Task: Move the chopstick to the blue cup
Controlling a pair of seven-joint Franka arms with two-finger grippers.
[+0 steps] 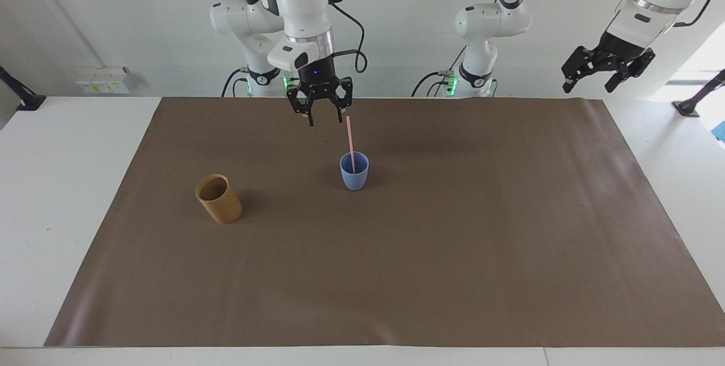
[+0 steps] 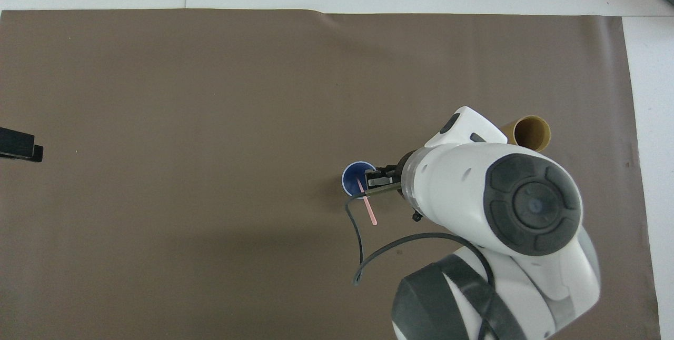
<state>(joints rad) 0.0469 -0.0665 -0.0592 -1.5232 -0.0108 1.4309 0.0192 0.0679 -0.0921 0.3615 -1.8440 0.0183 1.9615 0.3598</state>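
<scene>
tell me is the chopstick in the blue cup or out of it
In. The chopstick stands with its lower end inside the blue cup, leaning on the rim, free of the right gripper.

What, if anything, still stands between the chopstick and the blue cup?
Nothing visible does. The chopstick already stands in the blue cup, leaning on its rim. The right gripper is open, apart from the stick and up over the mat beside the cup. The left gripper waits, open, high over its end of the table.

No lettering, label, brand or number can be read anywhere here, not on the arms, cups, or table
</scene>
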